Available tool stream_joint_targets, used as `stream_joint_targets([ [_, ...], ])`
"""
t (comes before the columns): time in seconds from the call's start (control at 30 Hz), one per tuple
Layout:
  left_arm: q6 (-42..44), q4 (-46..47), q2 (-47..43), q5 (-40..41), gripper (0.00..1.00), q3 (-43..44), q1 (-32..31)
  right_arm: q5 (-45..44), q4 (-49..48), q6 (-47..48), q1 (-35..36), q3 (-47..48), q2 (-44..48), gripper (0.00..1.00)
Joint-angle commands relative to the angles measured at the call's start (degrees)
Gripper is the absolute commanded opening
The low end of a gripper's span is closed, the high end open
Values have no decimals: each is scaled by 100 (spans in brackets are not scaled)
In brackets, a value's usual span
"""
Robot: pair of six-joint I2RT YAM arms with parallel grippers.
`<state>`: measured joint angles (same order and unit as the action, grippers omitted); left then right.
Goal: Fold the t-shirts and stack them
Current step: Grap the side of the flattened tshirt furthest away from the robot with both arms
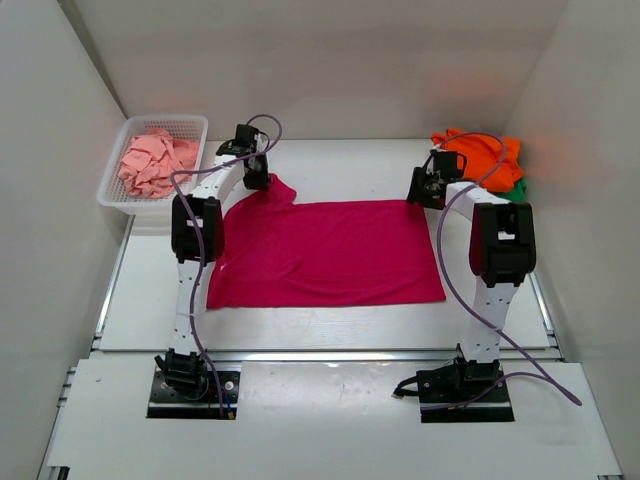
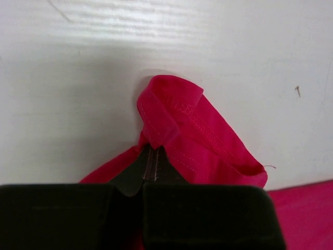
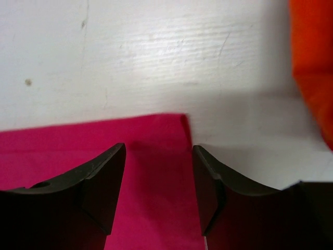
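A magenta-pink t-shirt (image 1: 330,250) lies spread flat on the white table. My left gripper (image 1: 257,180) is at its far left corner, shut on a bunched hem fold (image 2: 171,112) that rises just past the fingertips of the left gripper (image 2: 152,149). At the shirt's far right corner my right gripper (image 1: 424,190) hangs open. In the right wrist view that gripper (image 3: 158,153) has its left finger over the cloth and its right finger just beyond the cloth's side edge.
A white mesh basket (image 1: 113,188) at the far left holds a crumpled pale salmon-pink shirt (image 1: 155,163). At the far right an orange shirt (image 1: 482,155) (image 3: 312,57) lies over a green one (image 1: 518,189). White walls enclose the table on three sides.
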<state>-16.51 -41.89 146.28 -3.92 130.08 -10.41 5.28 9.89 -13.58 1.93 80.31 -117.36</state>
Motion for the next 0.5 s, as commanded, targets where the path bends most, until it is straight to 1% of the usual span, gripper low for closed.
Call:
stream_joint_targets([
  [0.0, 17, 505, -855, -258, 0, -632, -31, -658, -49, -13, 88, 607, -199, 51],
  [0.03, -10, 541, -986, -284, 0, -833, -13, -773, 30, -4, 97, 748, -295, 52],
  [0.1, 16, 725, -1101, -284, 0, -1028, 13, -722, 74, -30, 70, 1002, -445, 49],
  [0.17, -10, 743, -1198, -328, 0, -1186, 4, -713, 276, -30, 44, 1143, -594, 42],
  [0.2, 8, 744, -1207, -328, 0, -1161, -13, -686, 285, -48, 61, 1205, -647, 36],
  [0.3, -18, 665, -1172, -337, 0, -1152, -5, -642, 409, -48, 53, 1163, -648, 33],
  [0.47, -10, 682, -1119, -398, 0, -1029, 4, -669, 268, -74, 97, 907, -516, 34],
])
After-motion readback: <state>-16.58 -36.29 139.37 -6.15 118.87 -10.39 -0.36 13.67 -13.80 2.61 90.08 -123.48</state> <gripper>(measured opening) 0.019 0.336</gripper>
